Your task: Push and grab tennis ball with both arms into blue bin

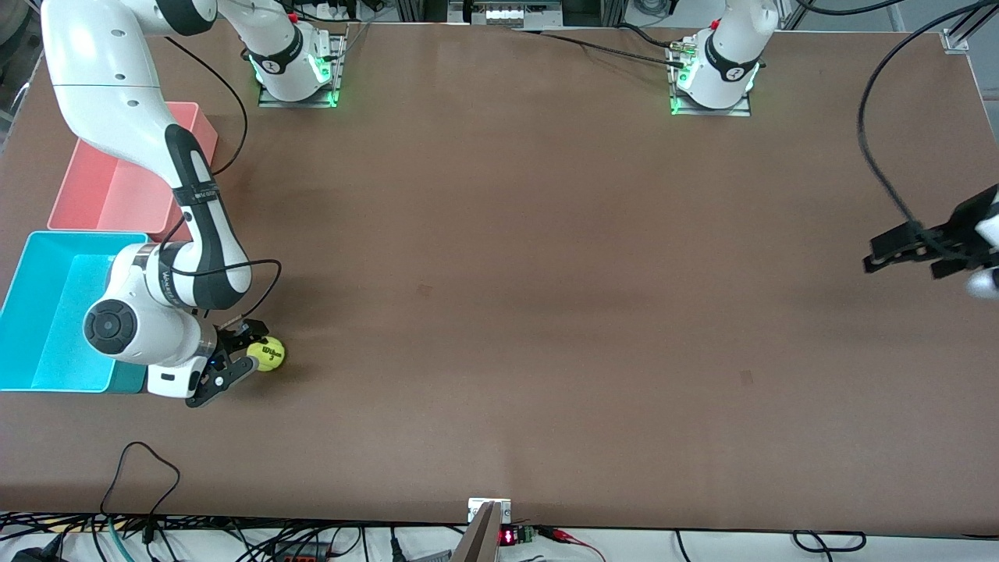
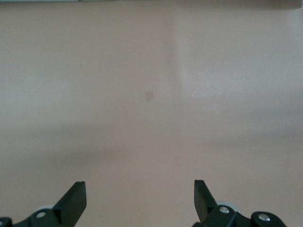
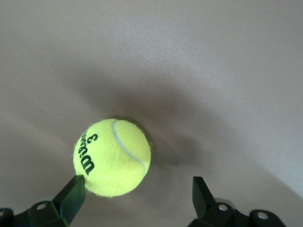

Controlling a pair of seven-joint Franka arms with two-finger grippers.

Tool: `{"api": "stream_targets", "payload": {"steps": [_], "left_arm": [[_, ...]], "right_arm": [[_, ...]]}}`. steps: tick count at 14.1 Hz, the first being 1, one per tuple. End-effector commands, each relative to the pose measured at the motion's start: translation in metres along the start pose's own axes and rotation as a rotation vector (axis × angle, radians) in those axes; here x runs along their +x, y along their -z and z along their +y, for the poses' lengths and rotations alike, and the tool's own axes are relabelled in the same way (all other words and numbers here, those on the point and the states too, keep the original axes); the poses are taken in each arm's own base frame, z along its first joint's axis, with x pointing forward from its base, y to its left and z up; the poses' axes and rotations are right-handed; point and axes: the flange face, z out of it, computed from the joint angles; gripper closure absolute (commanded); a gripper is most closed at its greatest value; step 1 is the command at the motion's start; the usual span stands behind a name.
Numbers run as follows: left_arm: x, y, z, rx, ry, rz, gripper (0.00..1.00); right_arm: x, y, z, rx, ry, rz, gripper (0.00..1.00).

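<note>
The tennis ball (image 1: 268,353) lies on the brown table beside the blue bin (image 1: 48,320), just off the bin's corner nearest the front camera. My right gripper (image 1: 251,349) is low at the ball, open. In the right wrist view the ball (image 3: 112,157) sits at the tips of the open right gripper (image 3: 138,191), off to one side and touching one fingertip (image 3: 75,187). My left gripper (image 1: 872,254) hangs high over the table's right part at the left arm's end, open and empty. In the left wrist view the left gripper (image 2: 140,194) shows only bare table.
A pink bin (image 1: 109,195) stands against the blue bin, farther from the front camera. The right arm's elbow and wrist hang over both bins. Loose cables run along the table's near edge (image 1: 140,468).
</note>
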Motion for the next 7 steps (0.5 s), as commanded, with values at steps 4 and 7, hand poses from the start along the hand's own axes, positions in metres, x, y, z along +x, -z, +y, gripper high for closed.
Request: {"api": "stream_targets", "payload": {"steps": [4, 7], "left_arm": [[-0.035, 0.001, 0.037, 0.012, 0.078, -0.06, 0.0], [-0.041, 0.002, 0.033, 0.008, 0.084, -0.055, 0.0]], "right_arm": [[0.014, -0.013, -0.01, 0.019, 0.026, 0.029, 0.0], [0.017, -0.024, -0.016, 0.05, 0.017, 0.033, 0.0]]}}
